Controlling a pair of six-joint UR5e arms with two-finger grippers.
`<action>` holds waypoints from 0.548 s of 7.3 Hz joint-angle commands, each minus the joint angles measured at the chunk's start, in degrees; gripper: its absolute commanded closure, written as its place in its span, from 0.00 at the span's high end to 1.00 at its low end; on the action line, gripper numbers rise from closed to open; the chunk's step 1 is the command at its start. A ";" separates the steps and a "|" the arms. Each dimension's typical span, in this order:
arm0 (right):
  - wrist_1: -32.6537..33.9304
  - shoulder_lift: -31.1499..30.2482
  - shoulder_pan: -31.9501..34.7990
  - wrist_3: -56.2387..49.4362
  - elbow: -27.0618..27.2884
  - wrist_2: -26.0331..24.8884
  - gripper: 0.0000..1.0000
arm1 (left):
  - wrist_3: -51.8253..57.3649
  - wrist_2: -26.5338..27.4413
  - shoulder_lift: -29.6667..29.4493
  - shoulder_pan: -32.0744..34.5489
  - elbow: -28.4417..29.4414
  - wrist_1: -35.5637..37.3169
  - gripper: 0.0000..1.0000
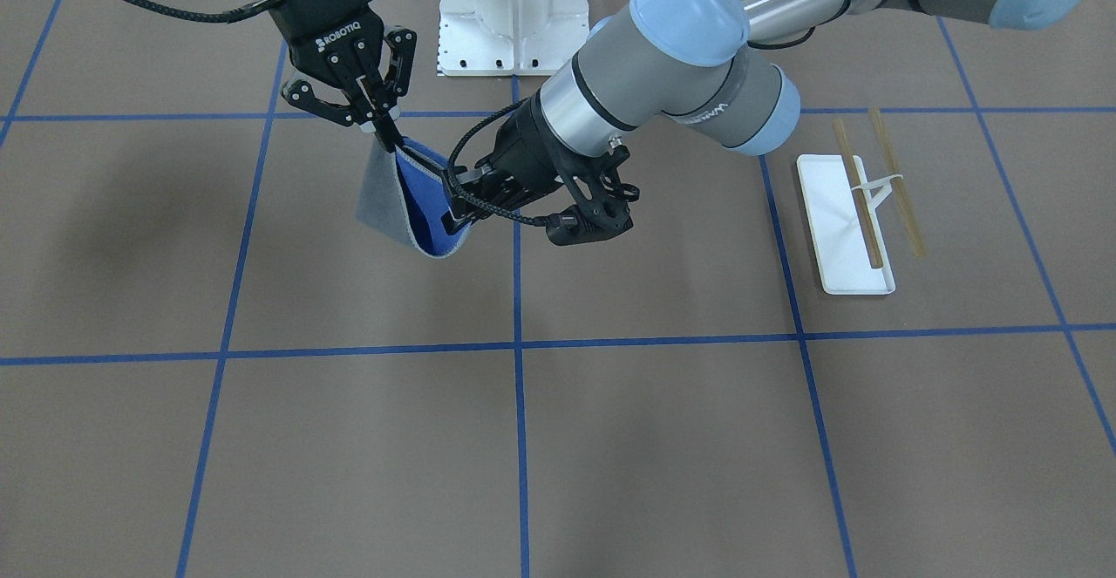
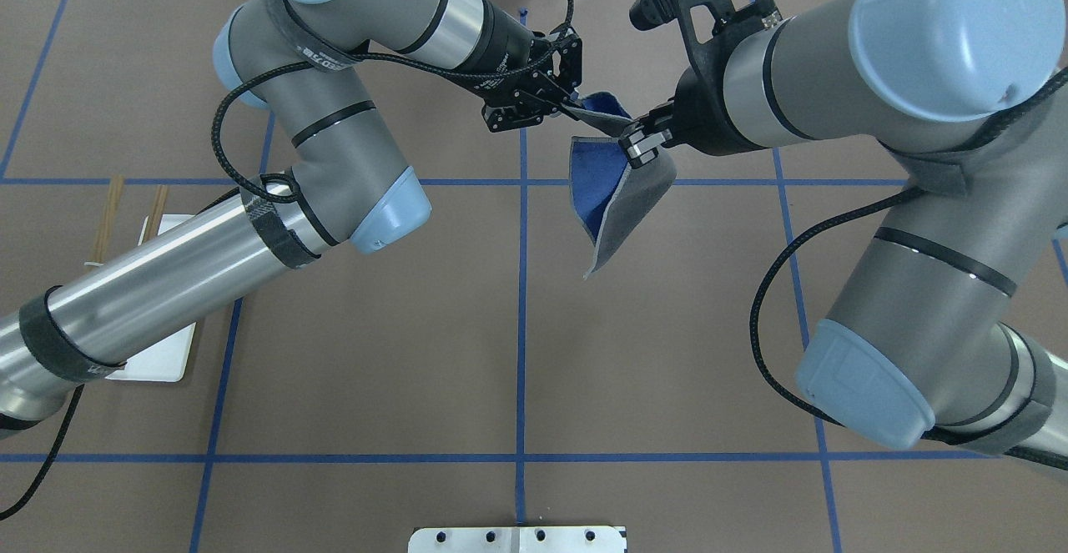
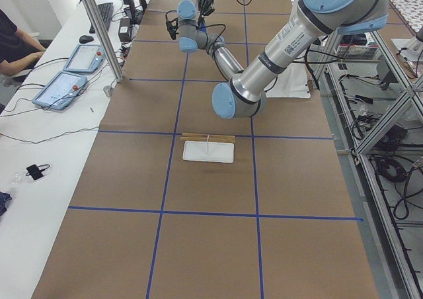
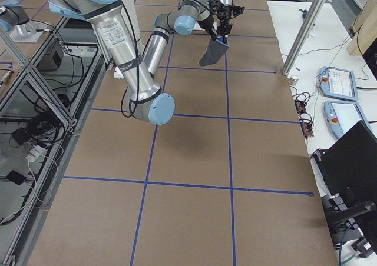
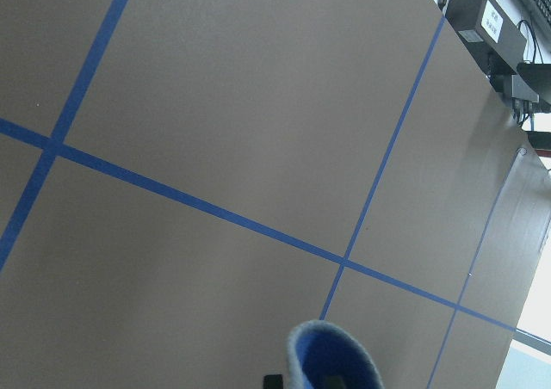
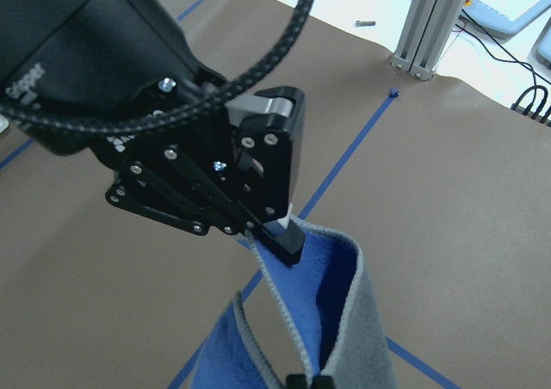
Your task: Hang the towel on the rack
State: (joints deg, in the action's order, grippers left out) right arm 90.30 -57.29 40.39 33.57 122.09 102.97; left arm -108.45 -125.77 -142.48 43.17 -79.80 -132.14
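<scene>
The towel (image 1: pixel 410 203), blue inside and grey outside, hangs folded in the air between both grippers, above the table. My right gripper (image 1: pixel 386 135) is shut on its upper corner. My left gripper (image 1: pixel 455 207) is shut on the opposite edge. From overhead, the towel (image 2: pixel 617 194) droops below the left gripper (image 2: pixel 576 109) and the right gripper (image 2: pixel 636 146). The right wrist view shows the left gripper's finger (image 6: pixel 288 238) pinching the towel's edge (image 6: pixel 344 311). The rack (image 1: pixel 859 212), a white tray with two wooden rods, stands far off on my left side, partly hidden under my left arm overhead (image 2: pixel 158 361).
A large white bolted pedestal (image 1: pixel 513 11) sits at the table's robot-side edge, near the grippers. Blue tape lines grid the brown table. Tablets and cables lie on a side bench (image 3: pixel 66 81) beyond the table.
</scene>
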 commanded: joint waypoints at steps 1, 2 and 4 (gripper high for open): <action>-0.12 -0.36 0.04 8.82 0.87 0.47 0.64 | -0.19 0.00 0.01 0.16 0.00 -0.05 0.00; -0.12 -0.80 0.13 9.32 1.57 0.48 1.00 | -0.36 0.00 0.01 0.16 0.00 -0.05 0.00; -0.03 -2.29 0.39 8.88 2.97 0.65 1.00 | -0.45 -0.09 0.10 1.64 -0.01 0.21 0.00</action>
State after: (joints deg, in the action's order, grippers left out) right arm 90.20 -58.41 40.61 42.28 123.94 103.47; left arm -108.84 -125.83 -142.41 43.76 -79.85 -132.13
